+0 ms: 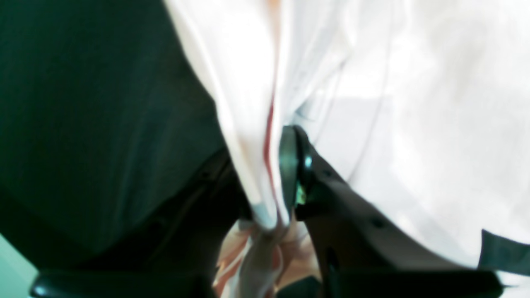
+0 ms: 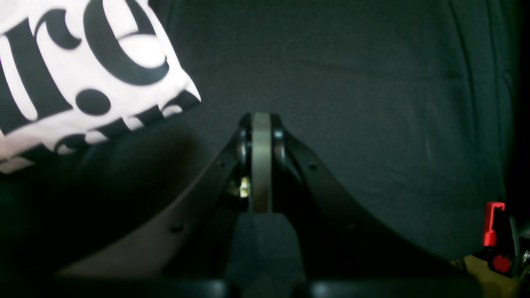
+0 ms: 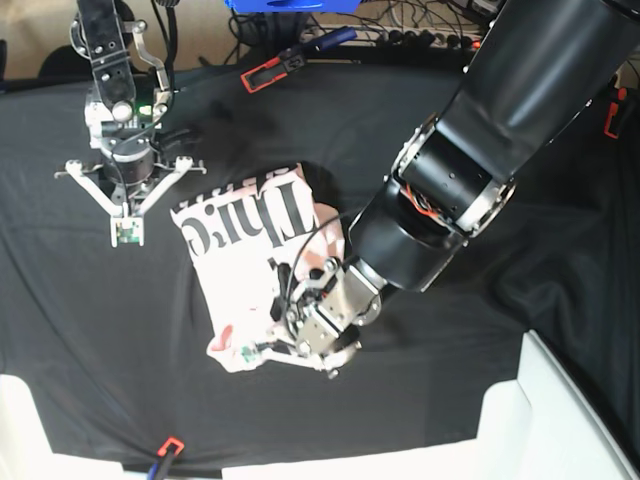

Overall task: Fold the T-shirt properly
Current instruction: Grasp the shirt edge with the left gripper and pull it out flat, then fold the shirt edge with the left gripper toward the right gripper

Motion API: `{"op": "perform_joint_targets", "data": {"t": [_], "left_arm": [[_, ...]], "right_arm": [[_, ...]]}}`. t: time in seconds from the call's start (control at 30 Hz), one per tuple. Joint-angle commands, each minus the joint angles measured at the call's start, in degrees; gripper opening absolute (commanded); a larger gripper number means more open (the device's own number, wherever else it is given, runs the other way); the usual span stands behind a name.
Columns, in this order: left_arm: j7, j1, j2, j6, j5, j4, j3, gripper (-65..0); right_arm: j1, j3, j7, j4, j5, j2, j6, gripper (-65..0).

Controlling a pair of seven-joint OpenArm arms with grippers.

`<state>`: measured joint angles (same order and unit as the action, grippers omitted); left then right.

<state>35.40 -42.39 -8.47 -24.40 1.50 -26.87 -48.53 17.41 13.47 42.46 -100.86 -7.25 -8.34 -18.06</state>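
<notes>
Two pincers: left pincer (image 3: 250,350) pinching T-shirt (image 3: 245,255) edge; right pincer (image 3: 126,236) closed, empty, beside it.

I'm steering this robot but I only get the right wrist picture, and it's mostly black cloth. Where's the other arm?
Observer: The left gripper is down at the near edge of the T-shirt, in the middle of the table cover.
Operator: Is it holding the shirt?
Observer: Yes. In the left wrist view, a bunched fold of pink fabric is pinched between its jaws.
Operator: And where's my gripper?
Observer: The right gripper is beside the shirt's far corner, jaws shut on nothing, over bare black cloth.
Operator: Is the shirt flat?
Observer: No. The lettered part lies fairly flat, but the near edge is crumpled up by the left gripper.
</notes>
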Motion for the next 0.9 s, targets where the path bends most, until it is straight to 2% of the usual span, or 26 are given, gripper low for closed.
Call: {"op": "perform_joint_targets", "data": {"t": [0.0, 0.17, 0.43, 0.53, 0.63, 0.73, 0.87], "left_arm": [[-2.39, -2.05, -0.53, -0.08, -0.31, -1.13, -0.21, -65.0], [-7.22, -1.7, -0.53, -0.08, -0.31, -1.13, -0.48, -65.0], [-8.01, -2.49, -0.53, 0.1, -0.31, -4.91, -0.21, -65.0], [-11.97, -2.14, -0.53, 0.1, -0.31, -5.7, -0.3, -65.0], [-12.32, -2.05, -0.53, 0.1, -1.98, -5.61, -0.57, -65.0], [-12.41, -2.49, -0.53, 0.1, -5.23, -4.91, -0.65, -65.0], [-12.5, -2.58, -0.53, 0.1, -5.67, -3.5, -0.74, -65.0]], "right_arm": [[-0.49, -0.24, -1.27, -0.9, -0.45, -0.15, -0.35, -64.7], [-0.93, -0.24, -1.27, -0.81, -0.45, -0.15, -0.35, -64.7], [-0.93, -0.24, -1.18, -0.72, -0.45, 0.03, -0.35, -64.7], [-0.93, -0.16, -1.18, -0.64, -0.36, 0.21, -0.35, -64.7], [-0.93, -0.16, -1.18, -0.11, -0.27, 0.21, -0.35, -64.7], [-2.68, -0.16, -1.18, 3.94, -0.27, 0.21, -0.35, -64.7], [-5.94, -0.07, -1.62, 11.67, -0.18, 1.53, -0.35, -64.7]]}}
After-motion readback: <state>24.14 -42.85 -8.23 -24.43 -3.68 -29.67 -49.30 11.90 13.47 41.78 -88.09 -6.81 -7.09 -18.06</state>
